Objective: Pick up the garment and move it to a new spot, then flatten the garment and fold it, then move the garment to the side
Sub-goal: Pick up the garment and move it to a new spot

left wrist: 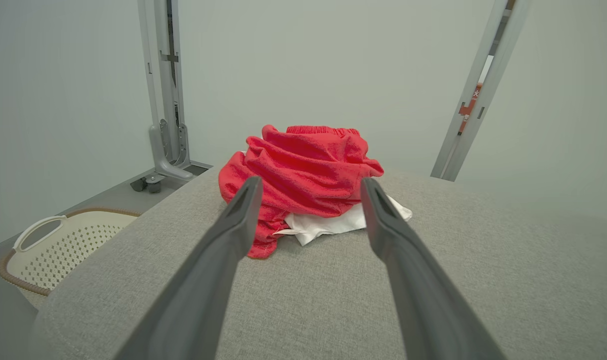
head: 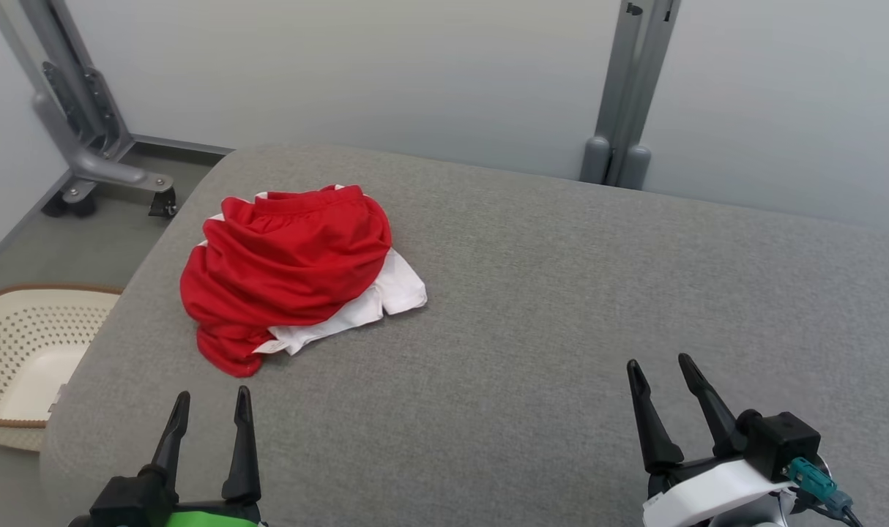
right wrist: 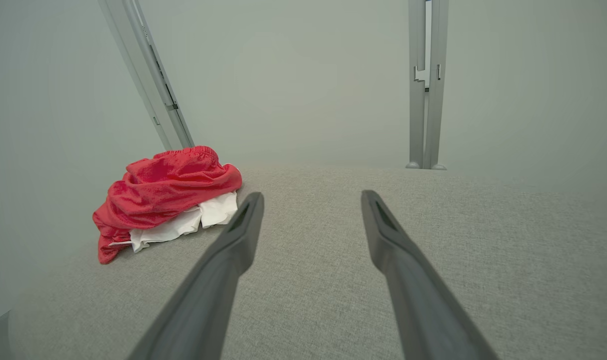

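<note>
The garment (head: 283, 274), red with a white layer showing under its near-right edge, lies bunched in a heap on the counter (head: 547, 293). It sits straight ahead of the left end effector (head: 211, 395), near it but not touching. In the left wrist view the heap is framed between the two fingers. From the right end effector (head: 659, 360) it lies ahead and well off to the left, with bare counter between.

Both end effectors have their fingers spread wide and hold nothing.

The heap has no clean long axis. It loosely runs from its near-left end away to the far right, with the waistband on the far side.

The left arm is clearly the nearer. A short reach forward would likely bring its fingers onto the near red edge.
</note>
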### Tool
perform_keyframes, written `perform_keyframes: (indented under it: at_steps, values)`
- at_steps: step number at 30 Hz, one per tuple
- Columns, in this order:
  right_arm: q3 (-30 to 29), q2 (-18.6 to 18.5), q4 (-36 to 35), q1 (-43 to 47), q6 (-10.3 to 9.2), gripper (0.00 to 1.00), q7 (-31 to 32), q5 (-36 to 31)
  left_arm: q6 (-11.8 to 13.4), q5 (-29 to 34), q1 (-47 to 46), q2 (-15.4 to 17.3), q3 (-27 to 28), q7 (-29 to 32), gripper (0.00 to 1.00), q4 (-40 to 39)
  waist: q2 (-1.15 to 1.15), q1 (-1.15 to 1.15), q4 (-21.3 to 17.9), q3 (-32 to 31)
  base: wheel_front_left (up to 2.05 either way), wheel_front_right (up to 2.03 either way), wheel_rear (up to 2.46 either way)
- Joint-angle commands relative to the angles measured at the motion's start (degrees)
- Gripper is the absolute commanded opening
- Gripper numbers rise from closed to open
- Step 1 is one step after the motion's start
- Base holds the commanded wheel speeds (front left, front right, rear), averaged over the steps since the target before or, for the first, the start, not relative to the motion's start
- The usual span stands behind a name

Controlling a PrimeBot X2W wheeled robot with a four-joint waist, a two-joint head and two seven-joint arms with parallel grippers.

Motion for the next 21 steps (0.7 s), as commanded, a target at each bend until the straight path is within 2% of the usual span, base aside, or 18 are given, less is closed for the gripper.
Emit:
perform_keyframes:
  at_steps: [1,13,21]
  values:
    - [-0.1,-0.2,0.1,0.0,0.02,1.0,-0.2,0.3,0.1,0.6,0.9,0.3,0.3,0.0,1.0,-0.3,0.0,0.0,2.5,-0.3,0.0,0.0,0.0]
    - [-0.9,-0.2,0.0,0.4,0.02,1.0,-0.2,0.0,0.3,0.4,1.3,0.3,1.6,0.0,1.0,-0.8,0.0,0.0,6.8,0.7,0.0,0.0,0.0]
    - [-0.9,-0.2,-0.2,-1.0,0.02,1.0,-0.2,-2.1,0.5,0.8,-1.6,0.3,2.5,0.0,1.0,-2.1,0.0,0.0,6.7,4.8,0.0,0.0,0.0]
